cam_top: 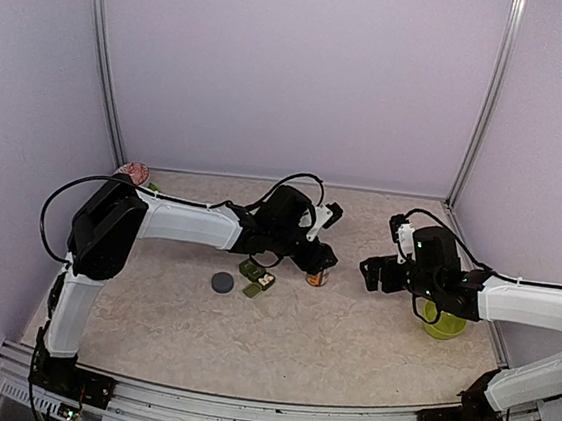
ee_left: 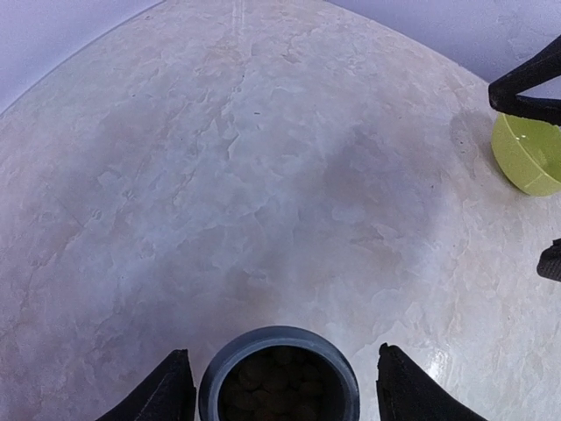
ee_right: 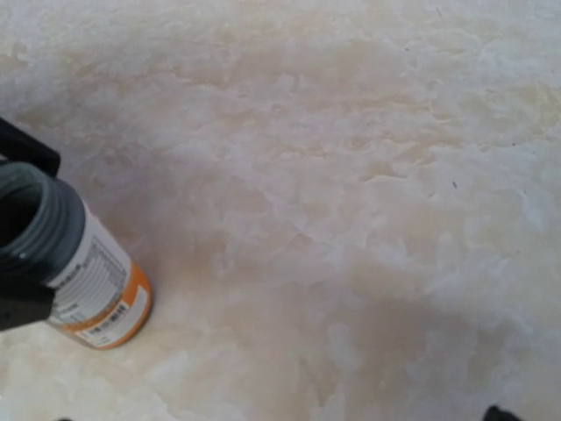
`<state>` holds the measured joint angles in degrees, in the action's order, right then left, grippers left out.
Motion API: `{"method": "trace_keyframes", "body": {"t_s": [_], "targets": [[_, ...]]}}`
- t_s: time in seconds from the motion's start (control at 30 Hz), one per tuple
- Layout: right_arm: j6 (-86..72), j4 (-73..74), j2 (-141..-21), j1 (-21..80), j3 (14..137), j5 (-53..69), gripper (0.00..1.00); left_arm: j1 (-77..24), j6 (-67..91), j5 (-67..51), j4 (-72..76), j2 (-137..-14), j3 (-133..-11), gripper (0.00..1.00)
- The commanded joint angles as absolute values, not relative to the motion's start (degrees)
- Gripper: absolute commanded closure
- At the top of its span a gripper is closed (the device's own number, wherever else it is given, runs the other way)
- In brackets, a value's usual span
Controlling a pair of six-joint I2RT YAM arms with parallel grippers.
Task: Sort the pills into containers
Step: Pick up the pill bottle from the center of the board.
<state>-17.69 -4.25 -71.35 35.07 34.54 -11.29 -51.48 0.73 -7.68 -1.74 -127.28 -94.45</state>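
Observation:
The containers point(cam_top: 257, 275) are a dark green strip lying on the table left of an open pill bottle point(cam_top: 317, 275). The bottle has an orange and white label point(ee_right: 96, 289). In the left wrist view its grey mouth point(ee_left: 279, 377) shows dark pills inside. My left gripper point(ee_left: 285, 386) is open and straddles the bottle's top, with a small gap between each finger and the rim. My right gripper point(cam_top: 370, 273) is open and empty, low over bare table to the right of the bottle. Only the tips of its fingers show in its own view.
A grey round lid point(cam_top: 222, 283) lies on the table left of the containers. A lime-green bowl point(cam_top: 443, 323) sits under my right arm and also shows in the left wrist view point(ee_left: 530, 158). Purple walls enclose the table on three sides.

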Motion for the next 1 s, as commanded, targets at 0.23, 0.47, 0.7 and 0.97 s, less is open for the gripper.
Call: {"method": "trace_keyframes", "body": {"t_s": [0.23,0.47,0.7,0.97], "targets": [[-18.52,-6.03,-71.77,34.45,34.50,-10.43,0.00,-50.63,-0.26,-9.70,-1.32,-129.74,-96.59,0.56],[-17.99,-6.97,-73.09,34.45,34.85,-9.48,0.00,-50.41,-0.06,-11.40,-1.08,-127.92,-95.84,0.75],[-17.20,-8.31,-73.26,34.50,34.81,-7.71,0.00,-50.03,1.04,-12.20,0.31,-123.64,-93.06,0.76],[-13.15,-15.78,-72.23,34.47,32.72,1.04,0.00,-48.72,3.44,-16.81,2.72,-117.12,-89.19,0.77]]}}
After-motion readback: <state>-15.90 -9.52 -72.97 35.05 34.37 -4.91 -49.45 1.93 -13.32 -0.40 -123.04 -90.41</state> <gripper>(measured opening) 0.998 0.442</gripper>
